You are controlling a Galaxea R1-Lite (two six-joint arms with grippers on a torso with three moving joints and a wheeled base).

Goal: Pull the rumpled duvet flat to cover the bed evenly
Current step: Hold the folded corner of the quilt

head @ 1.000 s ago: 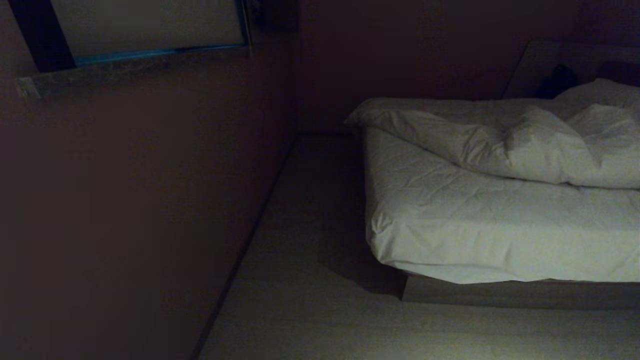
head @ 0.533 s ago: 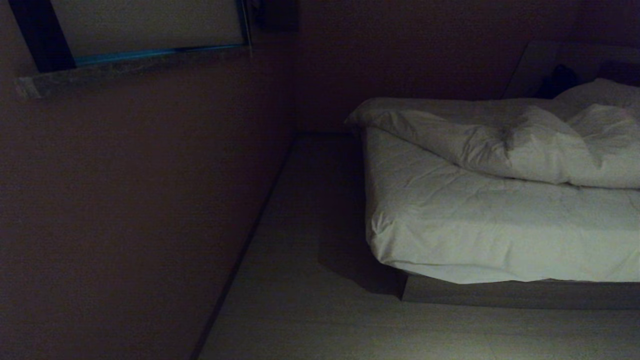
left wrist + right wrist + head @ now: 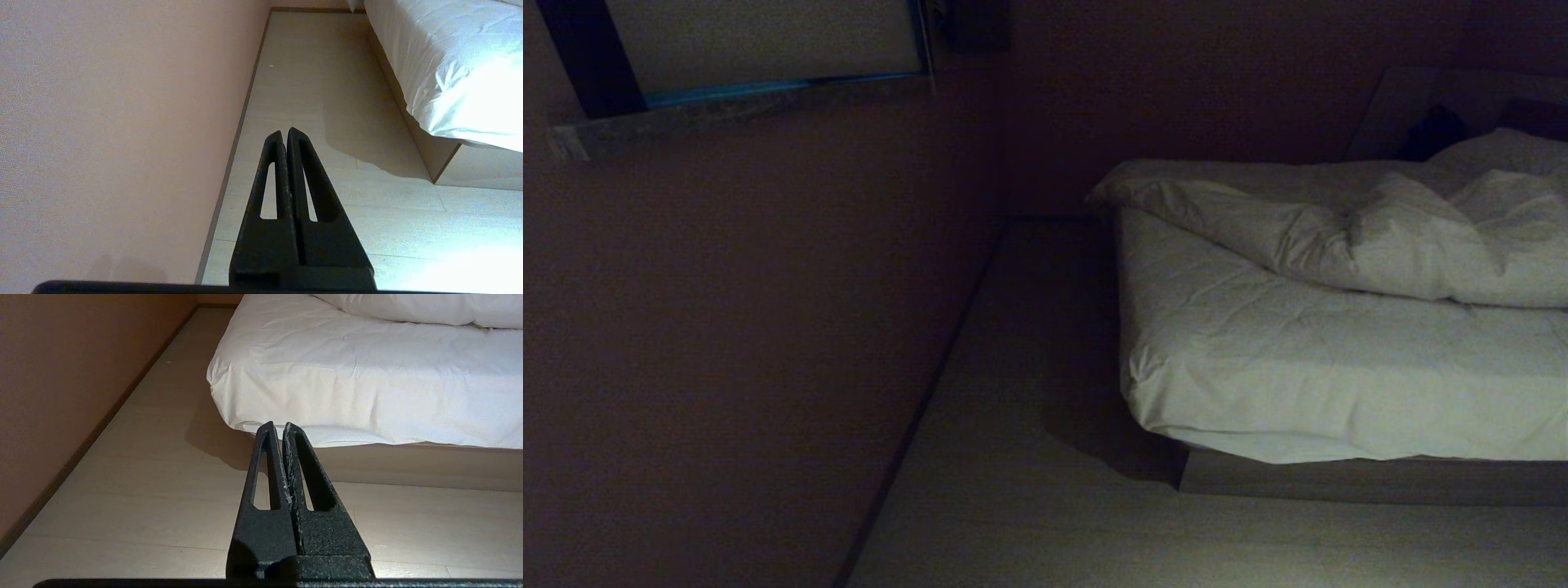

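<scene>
The bed [image 3: 1298,384] stands at the right of the head view, its white quilted mattress bare along the near side. The puffy white duvet [image 3: 1380,237] lies bunched in a rumpled ridge across the far part of the mattress; its edge also shows in the right wrist view as the duvet [image 3: 429,308]. Neither arm appears in the head view. My left gripper [image 3: 284,132] is shut and empty, low over the floor beside the wall, away from the bed [image 3: 461,73]. My right gripper [image 3: 277,426] is shut and empty, facing the bed's [image 3: 367,384] near corner from a short way off.
A wall [image 3: 727,327] runs along the left, with a window ledge [image 3: 735,114] high up. A strip of pale floor [image 3: 1013,457] lies between wall and bed. The low platform base [image 3: 1372,482] juts under the mattress. A dark headboard area [image 3: 1437,122] sits at the far right.
</scene>
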